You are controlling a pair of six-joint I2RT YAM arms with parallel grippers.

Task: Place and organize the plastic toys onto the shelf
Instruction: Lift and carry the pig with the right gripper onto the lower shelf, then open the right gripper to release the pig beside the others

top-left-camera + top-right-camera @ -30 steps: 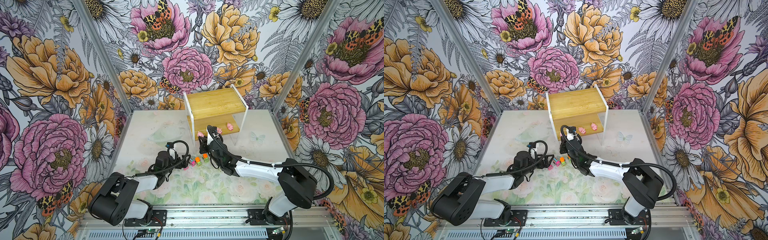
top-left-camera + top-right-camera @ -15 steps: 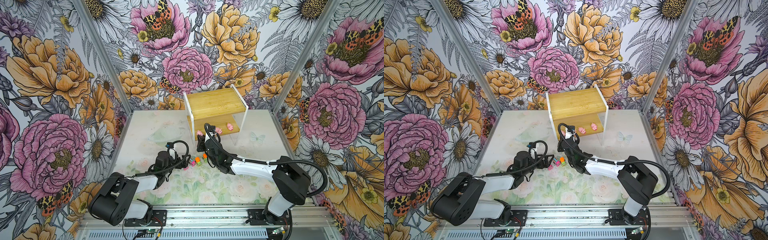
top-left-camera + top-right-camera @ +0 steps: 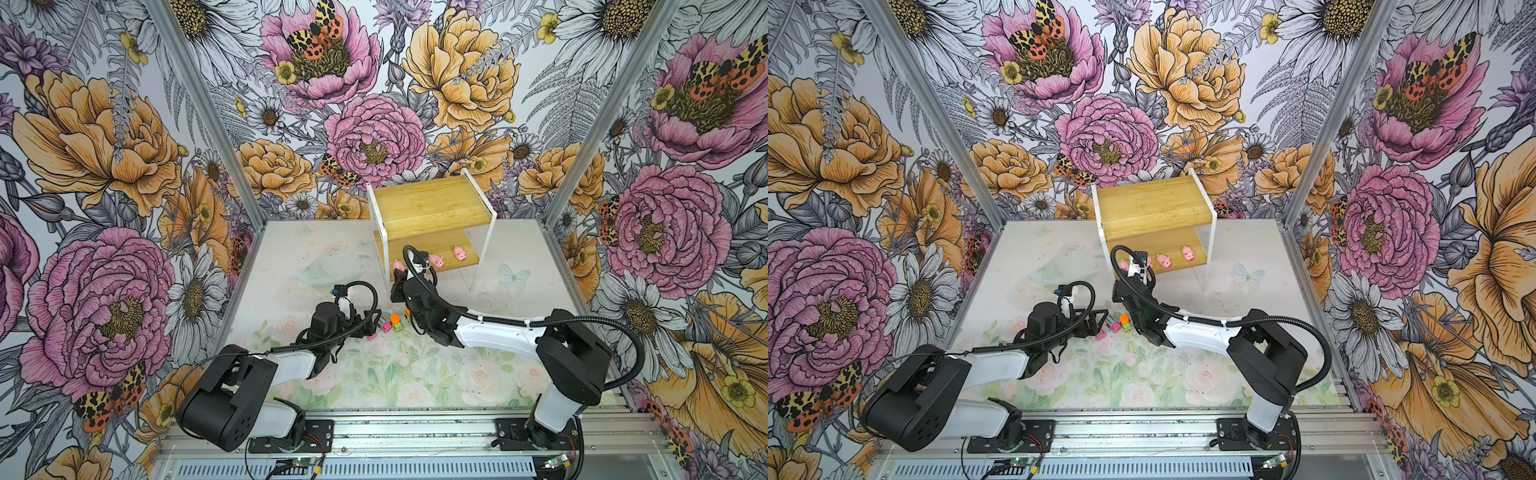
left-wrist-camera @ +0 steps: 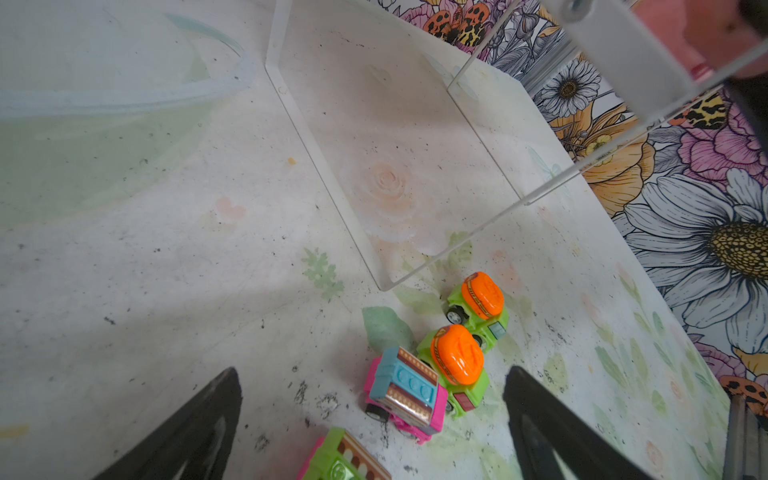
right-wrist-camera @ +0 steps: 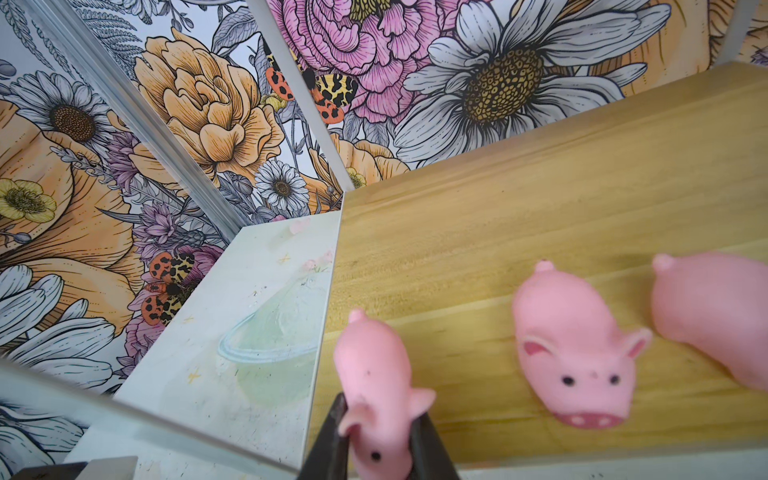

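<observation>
The pink pig (image 5: 374, 365) sat at the 9 o'clock end of the shelf's lower board (image 5: 457, 291), pinched at its head between the two dark jaws of the right claw (image 5: 380, 440), which was clenched on it. Whether its belly touched the wood could not be told. A second pig (image 5: 573, 353) stood just beside it toward 3 o'clock, snout facing the same way, and a third pig (image 5: 715, 316) lay beyond that. The grip at the head probably left the body free to be set down in line with its neighbours, making a row by kind.

In both top views the shelf (image 3: 430, 208) stood at 12 o'clock on the surface (image 3: 374, 374), its upper board bare. That board was likely reserved for the cars.

The cars were clustered on the surface at 6 o'clock from the shelf's near white leg. Two green cars with orange tops (image 4: 482, 299) (image 4: 457, 361) were touching, a pink car with a striped top (image 4: 405, 392) pressed against the nearer one, and another striped-top car (image 4: 345, 457) lay just apart. The left claw (image 4: 372, 370) hung released, its jaws spread to either side of this cluster, apparently ready for the pink car.
</observation>
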